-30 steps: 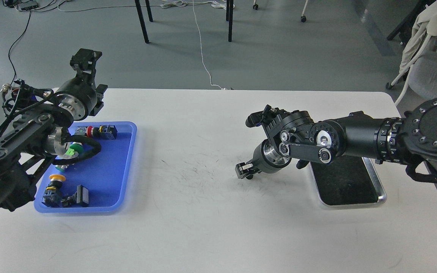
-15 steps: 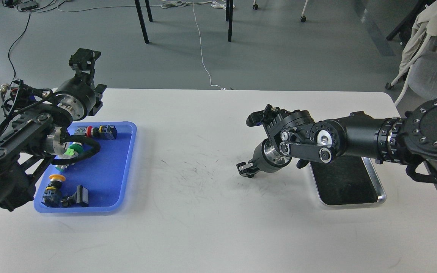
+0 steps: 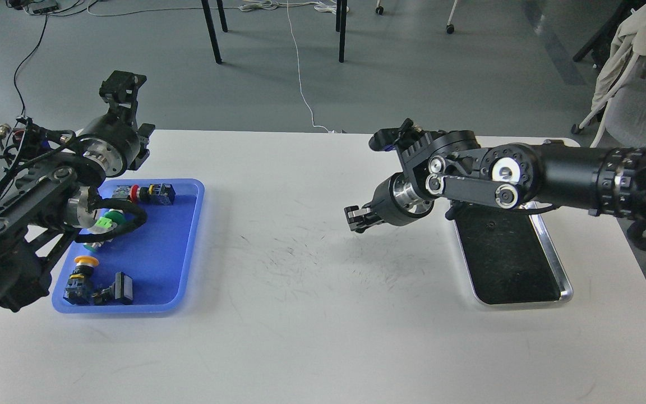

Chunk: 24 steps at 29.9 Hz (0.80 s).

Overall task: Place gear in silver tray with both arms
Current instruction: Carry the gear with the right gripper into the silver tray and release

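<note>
Landmark: silver tray (image 3: 558, 269), long axis running away from me.
Right claw (image 3: 355, 219): just left of tray, grip unreadable.
Left claw (image 3: 121, 90): far left of tray, grip unreadable.
Nearer arm: right.

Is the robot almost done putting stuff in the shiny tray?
Not yet. The silver tray looks empty, so nothing seems done. The left claw shows nothing in it, and I can't tell whether the right one holds anything: the left claw is raised behind the blue tray, the right claw hangs over bare table.
</note>
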Motion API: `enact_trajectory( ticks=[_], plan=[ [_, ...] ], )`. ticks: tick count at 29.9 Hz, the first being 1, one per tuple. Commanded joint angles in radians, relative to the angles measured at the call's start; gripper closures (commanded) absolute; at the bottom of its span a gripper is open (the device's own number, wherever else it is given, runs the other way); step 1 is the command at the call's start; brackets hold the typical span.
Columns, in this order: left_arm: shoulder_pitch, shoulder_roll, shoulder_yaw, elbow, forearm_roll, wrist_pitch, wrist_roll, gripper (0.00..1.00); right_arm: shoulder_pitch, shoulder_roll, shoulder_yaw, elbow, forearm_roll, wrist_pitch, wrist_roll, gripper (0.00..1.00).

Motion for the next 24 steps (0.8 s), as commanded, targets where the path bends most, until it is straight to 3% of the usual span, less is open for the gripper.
enact_trajectory(
  ticks=[1,4,9,24],
  plan=[
    [0.000,-0.005,0.002,0.000,0.000,0.002,0.000,0.02,-0.007,-0.232,0.028,0.081,-0.012,0.000,0.007,0.98],
    [0.000,-0.005,0.002,0.004,0.002,0.002,0.000,0.02,-0.045,-0.364,0.028,0.092,-0.021,0.000,0.012,0.98],
    [-0.002,-0.007,0.003,0.006,0.005,0.000,0.000,0.02,-0.128,-0.452,0.052,0.095,-0.085,0.000,0.025,0.98],
    [-0.006,-0.024,0.023,0.006,0.006,0.002,0.002,0.02,-0.276,-0.440,0.092,0.070,-0.256,0.000,0.025,0.98]
  ],
)
